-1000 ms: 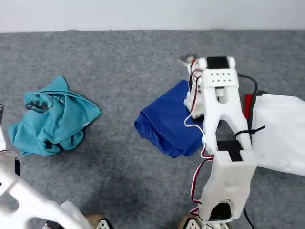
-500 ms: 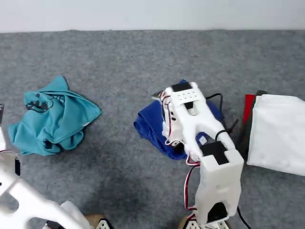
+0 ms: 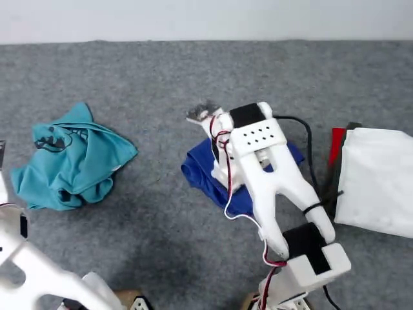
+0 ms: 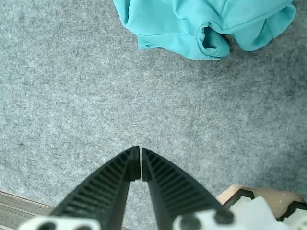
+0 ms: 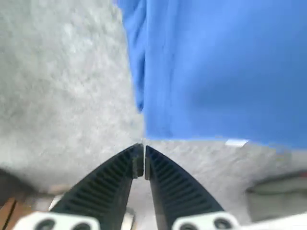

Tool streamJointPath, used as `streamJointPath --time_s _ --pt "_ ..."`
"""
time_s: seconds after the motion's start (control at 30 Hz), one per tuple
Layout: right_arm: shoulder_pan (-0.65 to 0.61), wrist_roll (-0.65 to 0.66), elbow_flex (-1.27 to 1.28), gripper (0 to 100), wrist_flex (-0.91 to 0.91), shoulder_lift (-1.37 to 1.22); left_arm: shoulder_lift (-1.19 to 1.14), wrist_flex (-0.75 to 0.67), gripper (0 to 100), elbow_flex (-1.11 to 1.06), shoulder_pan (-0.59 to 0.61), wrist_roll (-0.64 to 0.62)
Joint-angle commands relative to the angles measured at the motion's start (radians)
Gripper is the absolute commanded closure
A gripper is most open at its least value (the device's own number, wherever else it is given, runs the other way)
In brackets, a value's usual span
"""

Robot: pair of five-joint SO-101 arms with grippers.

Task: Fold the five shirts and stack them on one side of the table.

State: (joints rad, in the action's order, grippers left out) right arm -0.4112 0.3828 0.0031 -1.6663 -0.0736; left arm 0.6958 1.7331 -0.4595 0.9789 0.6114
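A folded blue shirt [image 3: 205,169] lies mid-table, and the right arm stretches over it. My right gripper [image 3: 203,114] hovers just past the shirt's near corner. In the right wrist view the right gripper [image 5: 139,149] is shut with nothing in it, its tips over grey carpet beside the blue shirt [image 5: 216,72]. A crumpled teal shirt [image 3: 71,158] lies at the left. My left gripper [image 4: 140,152] is shut and empty over bare carpet, a short way from the teal shirt [image 4: 206,24]. A folded white shirt [image 3: 377,181] tops a stack at the right edge.
Red cloth [image 3: 335,145] and dark cloth [image 3: 334,184] peek out from under the white shirt. The left arm's white body [image 3: 26,265] sits at the near left corner. Grey carpet [image 3: 155,84] covers the table, and a pale wall runs along the far edge.
The right arm has swung left across the blue shirt, from its right side to its near corner. The shirts and the left arm have stayed put.
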Motion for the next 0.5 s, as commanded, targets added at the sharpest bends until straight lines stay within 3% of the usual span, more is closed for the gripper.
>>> streamJointPath --time_s 0.0,0.27,0.47 --pt "0.024 0.014 -0.032 98.8 0.180 0.042 0.025 0.011 98 0.002 -0.002 -0.006" --pt "-0.002 0.012 -0.035 98.8 0.601 -0.231 0.025 0.012 98 0.002 0.005 -0.006" --pt "-0.136 0.012 -0.069 98.8 0.650 -0.378 0.025 0.012 98 0.002 0.005 -0.006"
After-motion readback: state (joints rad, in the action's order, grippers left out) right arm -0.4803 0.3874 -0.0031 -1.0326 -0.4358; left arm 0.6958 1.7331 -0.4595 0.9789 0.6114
